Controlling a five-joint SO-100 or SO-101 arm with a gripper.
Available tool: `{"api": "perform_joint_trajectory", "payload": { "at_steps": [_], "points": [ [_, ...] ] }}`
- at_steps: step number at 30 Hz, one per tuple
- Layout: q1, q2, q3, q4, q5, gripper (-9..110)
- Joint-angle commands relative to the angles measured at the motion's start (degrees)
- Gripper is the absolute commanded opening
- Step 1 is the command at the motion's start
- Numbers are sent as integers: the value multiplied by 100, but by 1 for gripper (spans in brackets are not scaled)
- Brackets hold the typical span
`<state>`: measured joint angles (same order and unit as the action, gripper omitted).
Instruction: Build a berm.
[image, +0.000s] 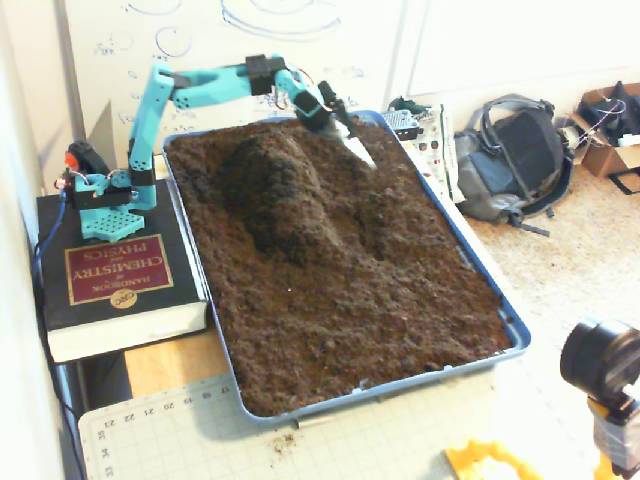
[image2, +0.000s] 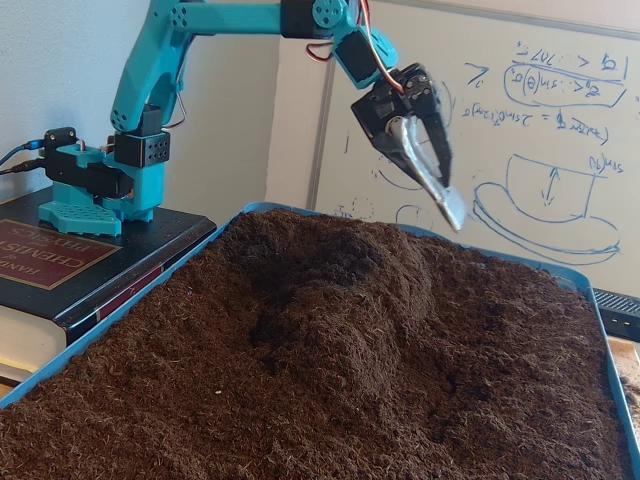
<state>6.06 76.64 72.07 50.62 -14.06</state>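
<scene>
The berm (image: 280, 190) is a humped ridge of dark crumbly soil at the far left of the blue tray (image: 480, 270), near the arm's base; in the low fixed view it rises as a rounded mound (image2: 350, 290) above the flatter soil around it. A shallow trough runs along its right flank in the high fixed view. The ridge is short and lumpy, so I judge the task partly done.

The pincer (image: 358, 148) hangs in the air above the tray's far edge, clear of the soil, up and to the right of the berm's crest. In the low fixed view the pincer (image2: 440, 190) points down and right, with a silver, trowel-like metal blade held at it beside the black finger.

Step in hand, as I judge it: a lift between strokes. The next move calls for lowering the tip into the loose soil beside the ridge and dragging material toward the crest.
</scene>
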Motion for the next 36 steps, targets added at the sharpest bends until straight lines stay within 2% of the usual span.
{"api": "perform_joint_trajectory", "payload": {
  "at_steps": [1, 10, 26, 36],
  "points": [
    [-18, 1371, 554, 316, 35, 0],
    [-26, 3067, 3067, 765, -70, 0],
    [-773, 5089, 6293, 765, 9, 1],
    [-738, 7189, 8394, 694, 26, 1]
  ]
}}
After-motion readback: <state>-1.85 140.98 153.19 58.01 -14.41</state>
